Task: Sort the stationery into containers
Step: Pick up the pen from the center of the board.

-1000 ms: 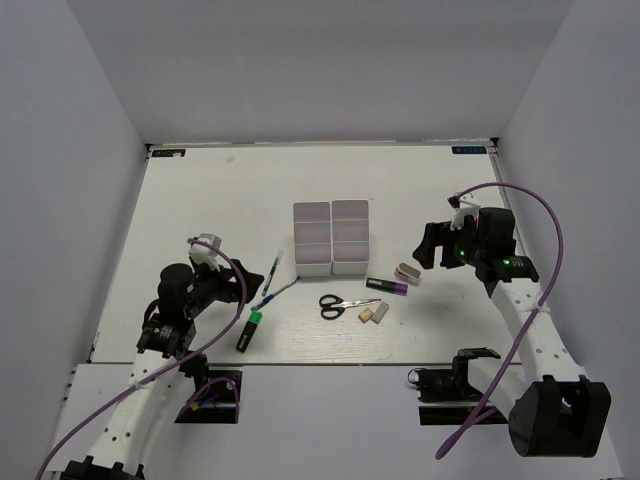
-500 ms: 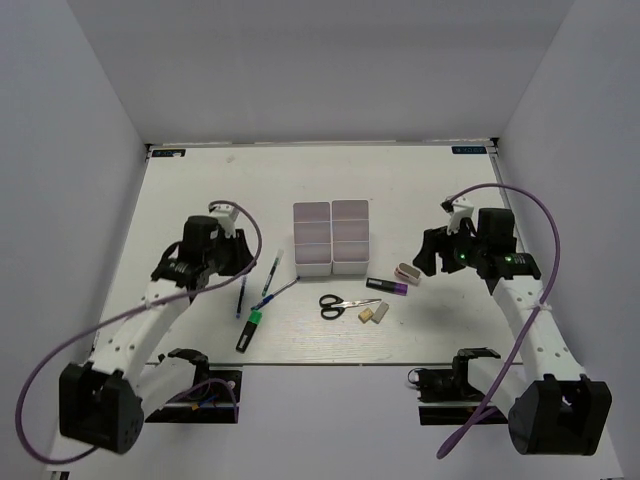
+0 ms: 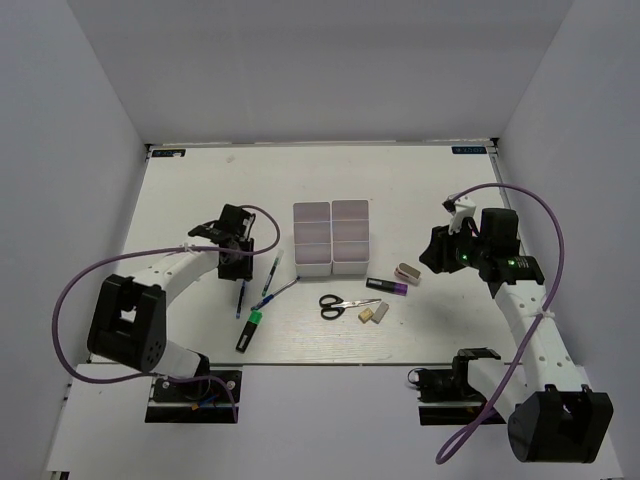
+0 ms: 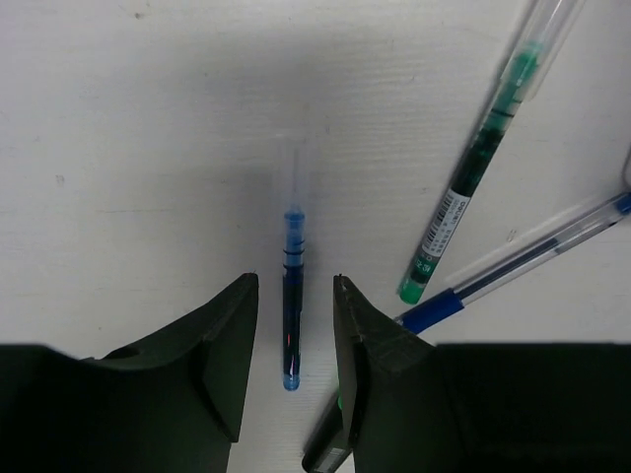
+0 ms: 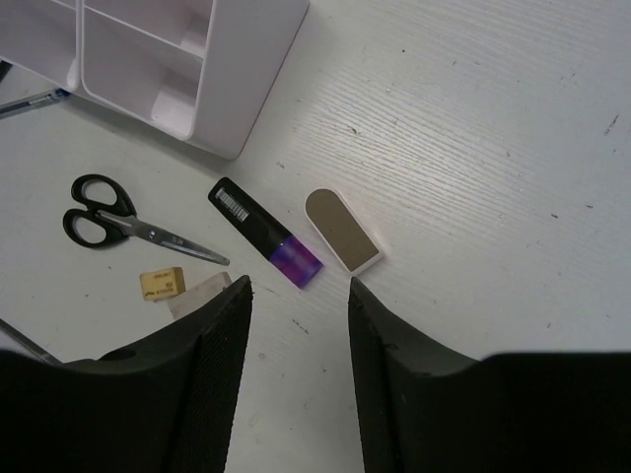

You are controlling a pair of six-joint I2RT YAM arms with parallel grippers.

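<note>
Altogether three pens [image 4: 291, 305], two markers [image 3: 386, 287], two erasers [image 3: 366, 315] lie loose; left fingers [image 4: 222, 350] and right fingers [image 5: 394, 370] spread.

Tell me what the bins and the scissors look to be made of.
Bins: apparently thin moulded plastic, milky white, semi-gloss; walls look slightly translucent. Scissors: blades look like bare polished metal, grey and reflective; handles matte black, probably plastic.

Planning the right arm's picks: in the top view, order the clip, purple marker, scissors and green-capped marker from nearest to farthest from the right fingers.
1. Clip, just left of the right fingers.
2. Purple marker, beside the clip.
3. Scissors, table middle.
4. Green-capped marker, far left.
</note>
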